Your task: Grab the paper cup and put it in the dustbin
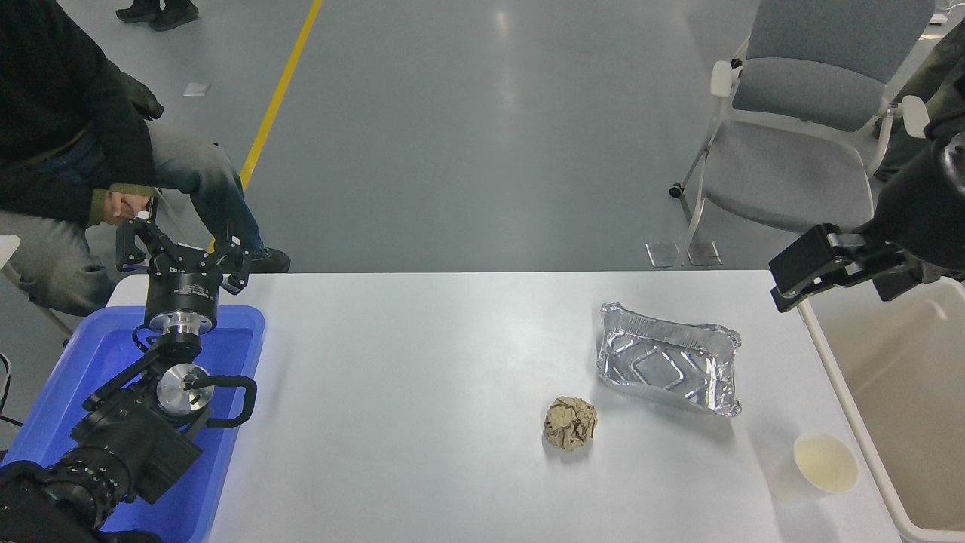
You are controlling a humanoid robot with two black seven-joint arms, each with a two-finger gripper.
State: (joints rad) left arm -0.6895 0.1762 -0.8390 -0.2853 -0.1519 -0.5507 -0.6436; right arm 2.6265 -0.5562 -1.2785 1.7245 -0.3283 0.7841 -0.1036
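**A:** What is on the white worktop (422, 392)?

**B:** A small white paper cup (820, 465) stands upright near the front right corner, its cream inside facing up. It is just beside the rim of a large beige dustbin (852, 411) that sits off the worktop's right edge. Nothing touches the cup.

**A:** Anything else near it?

**B:** A silver foil tray (667, 366) lies behind and to the left of the cup, apart from it. A crumpled brown paper ball (570, 424) sits to the left of the tray's front corner, well apart from the cup.

**A:** Where are the robot's arms?

**B:** The right arm comes in from the right edge, raised over the far right corner of the worktop and the dustbin's far end. Its claw (793, 275) is well behind the cup and holds nothing. Its fingers are spread. The left arm is parked at the lower left over a blue tray (226, 452), and its claw (181, 253) is spread wide and empty.

**A:** Is anyone there?

**B:** A person (68, 151) in dark clothes sits beyond the far left corner. A grey chair (799, 136) stands beyond the far right side.
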